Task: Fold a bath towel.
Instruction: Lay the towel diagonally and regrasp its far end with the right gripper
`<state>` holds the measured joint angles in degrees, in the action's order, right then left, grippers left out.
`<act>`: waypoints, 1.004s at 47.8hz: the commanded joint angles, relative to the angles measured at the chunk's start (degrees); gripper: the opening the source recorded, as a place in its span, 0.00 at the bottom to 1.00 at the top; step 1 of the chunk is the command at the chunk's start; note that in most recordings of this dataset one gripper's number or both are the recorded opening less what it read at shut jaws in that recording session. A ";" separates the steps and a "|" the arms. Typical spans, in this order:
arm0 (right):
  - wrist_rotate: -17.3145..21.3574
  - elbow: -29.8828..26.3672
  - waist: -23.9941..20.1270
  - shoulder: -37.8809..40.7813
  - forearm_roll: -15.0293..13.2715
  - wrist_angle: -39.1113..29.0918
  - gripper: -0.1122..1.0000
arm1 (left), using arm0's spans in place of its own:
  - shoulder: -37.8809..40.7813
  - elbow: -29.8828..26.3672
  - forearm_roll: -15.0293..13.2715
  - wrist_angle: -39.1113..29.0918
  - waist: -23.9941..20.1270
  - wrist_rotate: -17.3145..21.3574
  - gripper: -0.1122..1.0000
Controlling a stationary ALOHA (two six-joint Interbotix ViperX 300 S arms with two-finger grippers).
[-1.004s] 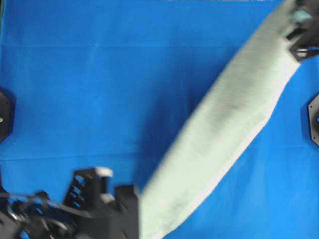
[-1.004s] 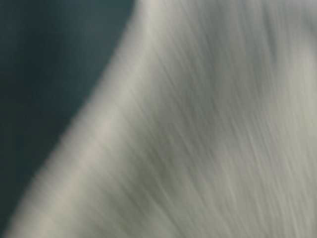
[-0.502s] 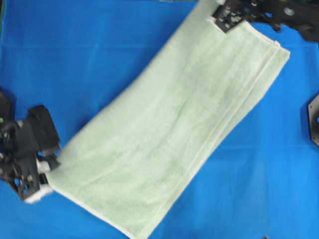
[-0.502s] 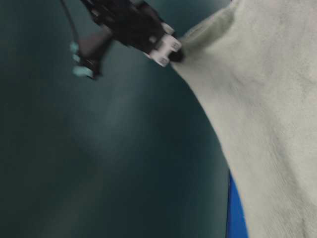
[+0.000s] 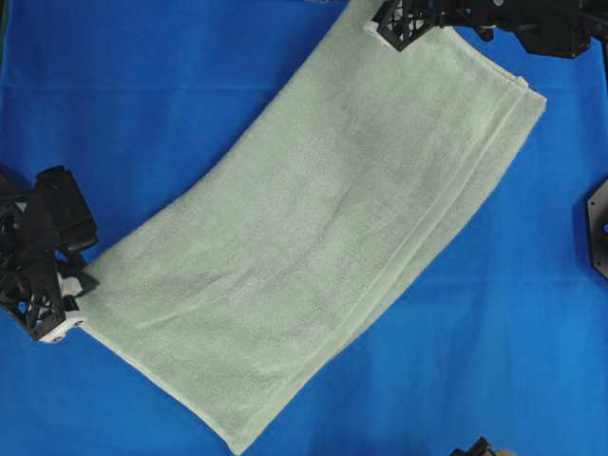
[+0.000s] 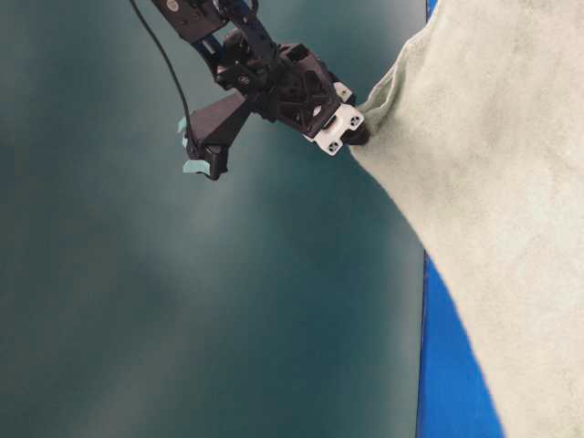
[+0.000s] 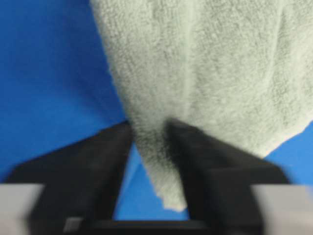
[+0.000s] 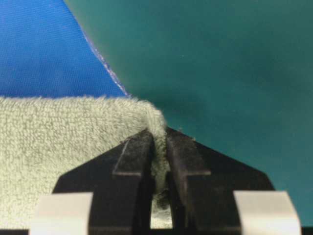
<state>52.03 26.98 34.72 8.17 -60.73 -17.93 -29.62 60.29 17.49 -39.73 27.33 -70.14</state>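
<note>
The bath towel [image 5: 323, 237], pale sage-green terry, lies spread flat on the blue cloth, running diagonally from lower left to upper right. My left gripper [image 5: 81, 302] is at its lower-left corner. In the left wrist view its jaws [image 7: 151, 129] stand apart; the towel corner [image 7: 161, 166] hangs loosely between them against the right finger, with blue cloth showing on the left. My right gripper [image 5: 385, 27] is at the towel's top corner. The right wrist view shows it [image 8: 159, 134] pinching a fold of towel [image 8: 58, 147]. The table-level view shows that grip [image 6: 358, 135] from the side.
The blue cloth [image 5: 142, 114] covers the table under the towel. A teal surface [image 6: 182, 301] lies beyond the cloth's far edge. A black mount [image 5: 598, 228] sits at the right edge, and a small black part [image 5: 475, 448] at the bottom edge.
The towel, swung through the air as a narrow blurred band a second ago, now lies spread flat. The left jaws have opened off its corner. The right gripper still pinches its corner.
</note>
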 commanded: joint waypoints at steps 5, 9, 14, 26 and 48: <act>0.00 -0.26 -0.09 -2.02 2.46 -2.64 0.48 | -0.53 -1.23 0.26 0.09 -1.58 2.37 0.74; -0.18 1.14 -0.09 -4.22 3.96 -6.06 0.68 | -1.14 -1.93 0.26 -0.26 -2.11 3.52 0.87; -3.43 4.66 -0.09 -9.14 7.73 -10.72 0.65 | -2.29 -2.20 0.26 -0.53 -2.20 4.22 0.85; -27.51 12.57 0.09 -18.28 33.49 -19.51 0.64 | -3.52 -2.20 0.26 -0.79 -3.96 5.36 0.84; -41.84 14.15 3.69 -16.87 44.65 -17.49 0.64 | -2.29 -2.90 0.26 0.35 -5.10 7.56 0.84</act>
<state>10.28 42.10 37.97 -9.67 -16.26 -36.47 -32.08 58.80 17.49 -39.90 22.32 -62.67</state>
